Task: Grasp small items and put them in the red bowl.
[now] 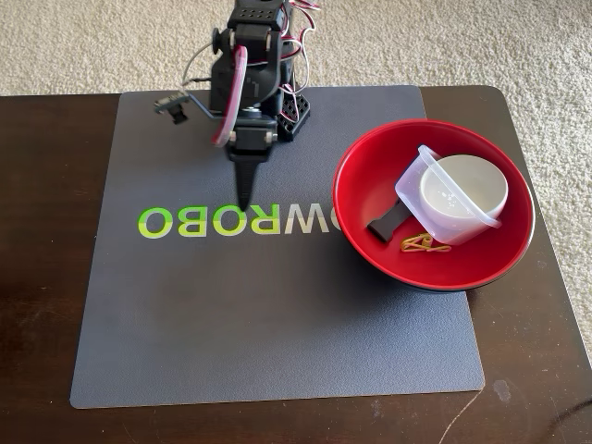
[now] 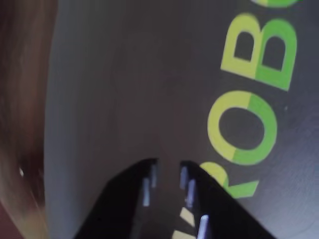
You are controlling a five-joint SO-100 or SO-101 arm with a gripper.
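Fixed view puts my gripper [image 1: 244,205] at centre-left, over the grey mat [image 1: 185,324], jaws almost together with nothing between them. Rubber bands [image 1: 424,245], black piece [image 1: 388,223], clear container [image 1: 421,190] and white bowl [image 1: 464,190] already lie in the red bowl [image 1: 356,199], right of centre. A careless sweep rightward could clip its rim and spill them.

Arm folded, end effector [image 1: 244,205] pointing down, fingers nearly together, apparently empty.

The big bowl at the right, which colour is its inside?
Glossy red inside the red bowl, seen best in the fixed view.
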